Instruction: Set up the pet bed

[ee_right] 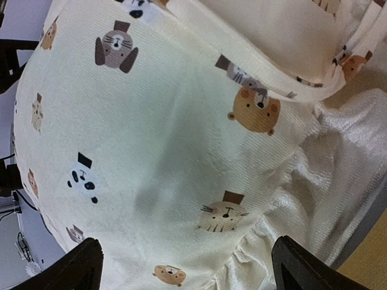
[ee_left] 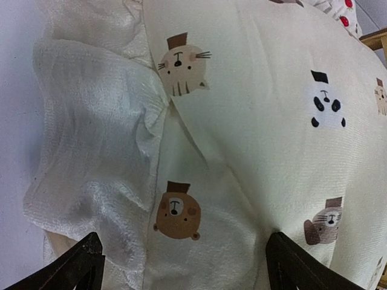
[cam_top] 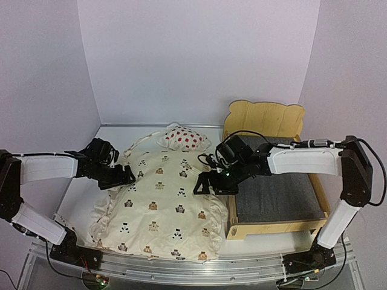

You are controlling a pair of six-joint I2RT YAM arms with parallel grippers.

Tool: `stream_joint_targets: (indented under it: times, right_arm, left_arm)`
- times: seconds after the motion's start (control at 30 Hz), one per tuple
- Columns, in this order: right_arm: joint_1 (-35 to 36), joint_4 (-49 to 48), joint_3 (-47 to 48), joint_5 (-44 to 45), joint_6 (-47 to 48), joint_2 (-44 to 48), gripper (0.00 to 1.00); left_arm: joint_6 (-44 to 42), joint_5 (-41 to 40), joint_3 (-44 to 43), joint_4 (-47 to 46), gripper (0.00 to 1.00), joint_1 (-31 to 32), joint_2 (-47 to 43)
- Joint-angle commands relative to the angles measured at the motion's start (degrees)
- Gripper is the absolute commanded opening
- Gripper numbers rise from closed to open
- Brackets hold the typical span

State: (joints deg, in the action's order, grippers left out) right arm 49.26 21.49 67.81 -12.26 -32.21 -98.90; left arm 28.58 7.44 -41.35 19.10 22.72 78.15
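Note:
The pet bed (cam_top: 266, 116), light plywood with a scalloped headboard and a grey felt base, stands on the right of the table with nothing lying in it. A cream animal-print cover (cam_top: 163, 199) with a ruffled edge lies spread beside it, left of the bed. My left gripper (cam_top: 124, 175) hovers open over the cover's left edge; its fingers (ee_left: 78, 267) straddle a bear print on the cover (ee_left: 254, 121) without holding it. My right gripper (cam_top: 208, 184) is open over the cover's right edge, by the bed's side rail. Below it shows the cover (ee_right: 181, 121), with nothing gripped.
A small white pillow with red strawberries (cam_top: 184, 140) lies at the cover's far end, beside the headboard. The ruffle (ee_left: 91, 151) bunches at the cover's left edge. White walls close in the table at the back and sides.

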Motion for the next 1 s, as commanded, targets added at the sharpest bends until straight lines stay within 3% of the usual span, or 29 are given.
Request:
stream_joint_targets:
  times: [0.0,0.27,0.6,0.7,0.83,0.97]
  right_arm:
    - [-0.1,-4.3,-0.1,-2.1,-1.1,-1.9,0.98]
    - [0.0,-14.8,-1.3,-5.5,-6.0,-6.6,0.98]
    - [0.9,-15.2,4.7,-4.4,-7.8,-14.2,0.98]
    - [1.7,-14.7,5.3,-2.6,-7.3,-15.9,0.97]
    - [2.4,-14.2,7.0,-2.9,-7.1,-18.5,0.77]
    - [2.4,-13.3,9.0,-3.9,-5.6,-18.3,0.38]
  left_arm:
    - [0.4,2.2,0.8,-2.2,0.92,2.3,1.7]
    - [-0.4,4.2,0.2,-2.4,0.87,3.9,4.0]
    - [-0.5,4.0,0.7,-1.1,0.81,4.2,2.3]
    - [-0.3,2.9,1.0,-0.8,0.75,4.1,1.2]
    - [0.5,2.4,1.9,-2.2,0.54,4.1,0.6]
    - [0.1,6.5,3.1,-5.8,0.16,4.2,0.3]
